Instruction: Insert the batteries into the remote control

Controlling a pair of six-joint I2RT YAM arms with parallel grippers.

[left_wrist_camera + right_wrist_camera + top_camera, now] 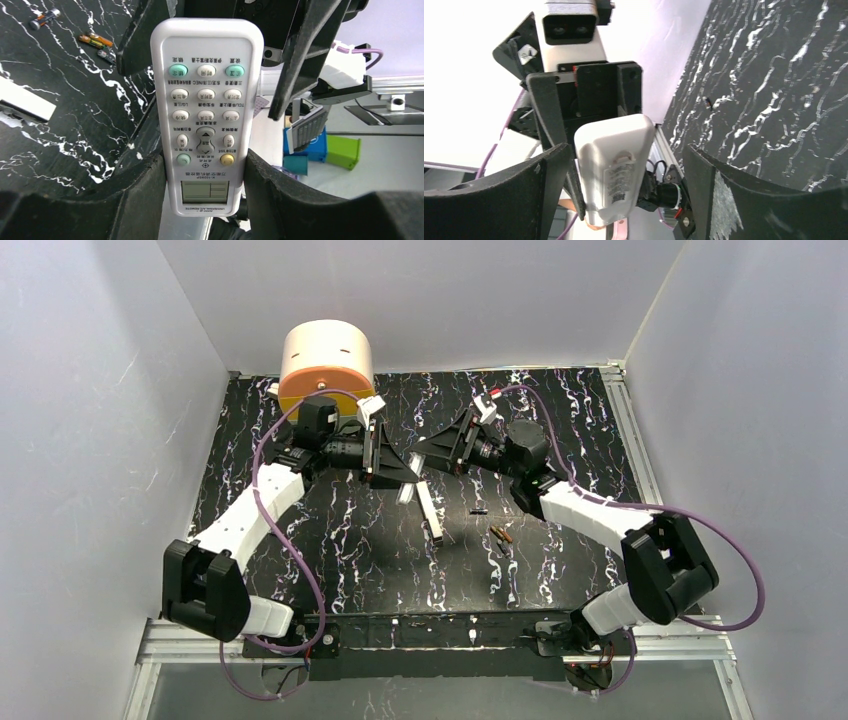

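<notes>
Robot lab cell: plain white walls box in a black marbled desk, aluminium rail at its near edge, blue and green boxes beyond the left jaws.

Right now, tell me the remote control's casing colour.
The remote control is white; left wrist view.

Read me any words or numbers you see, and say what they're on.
"UNIVERSAL A/C REMOTE": remote control, at the edge by its display, upside down.
"K-1028SP", probably: other side of that display.
Button captions: too small to read.
Sticker on its back: blurred.
</notes>
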